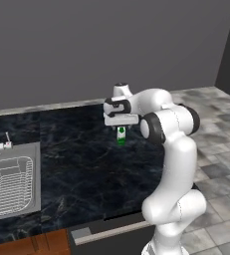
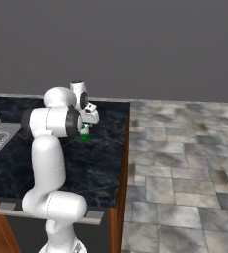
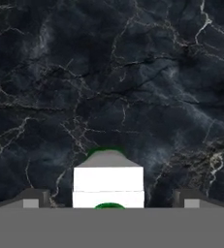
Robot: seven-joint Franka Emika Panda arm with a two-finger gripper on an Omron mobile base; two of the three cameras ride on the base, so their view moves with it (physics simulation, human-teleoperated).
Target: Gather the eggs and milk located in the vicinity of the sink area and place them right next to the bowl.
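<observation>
Green-and-white, the milk (image 1: pixel 121 135) stands upright on the dark marble counter (image 1: pixel 81 164), well to the right of the sink (image 1: pixel 12 180) and directly beneath the gripper (image 1: pixel 120 128). Its long axis runs vertical, in line with the hand. In the hand view its white top (image 3: pixel 108 186) sits midway between the two fingertips (image 3: pixel 32 199), which stand spread wide on either side, gripping nothing, so a straight descent would likely straddle it.

Your arm rises from the base, bends at the elbow and reaches forward over the surface (image 1: pixel 86 164). The claw (image 1: pixel 120 130) points straight down, jaws spread wide, fingertips (image 3: pixel 32 199) either side of the milk (image 3: pixel 108 183).
</observation>
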